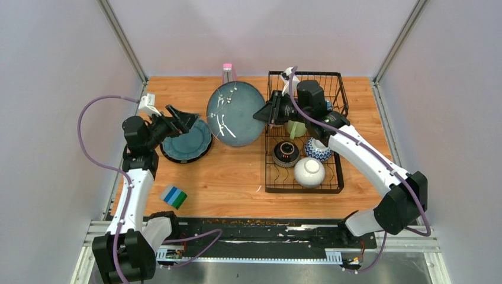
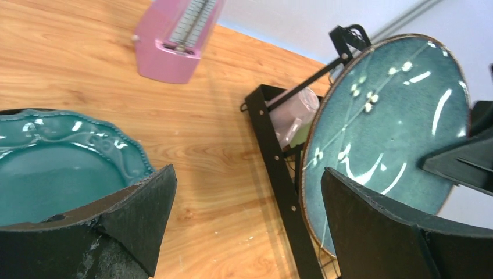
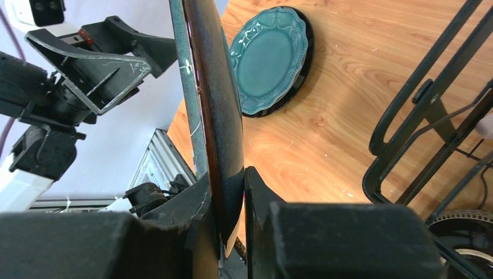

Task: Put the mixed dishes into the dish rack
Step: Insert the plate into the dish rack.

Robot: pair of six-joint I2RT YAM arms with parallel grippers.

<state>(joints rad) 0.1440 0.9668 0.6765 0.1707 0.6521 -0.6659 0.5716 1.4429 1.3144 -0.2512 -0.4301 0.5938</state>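
Observation:
My right gripper (image 1: 261, 113) is shut on the rim of a large blue-grey, white-flecked plate (image 1: 235, 113) and holds it tilted, face up, just left of the black wire dish rack (image 1: 340, 177). The right wrist view shows the plate edge-on (image 3: 212, 110) between the fingers (image 3: 256, 197). The rack holds a dark brown bowl (image 1: 286, 154), a blue-patterned bowl (image 1: 318, 149), a white bowl (image 1: 309, 172) and a pale green mug (image 1: 296, 128). A teal scalloped plate (image 1: 186, 143) lies flat at the left. My left gripper (image 1: 185, 117) is open and empty high above the table, near that plate's far edge (image 2: 58, 168).
A pink metronome (image 1: 228, 71) stands at the table's back edge behind the held plate and also shows in the left wrist view (image 2: 177, 35). A blue-green striped block (image 1: 175, 197) lies near the left front. The enclosure walls stand close on both sides.

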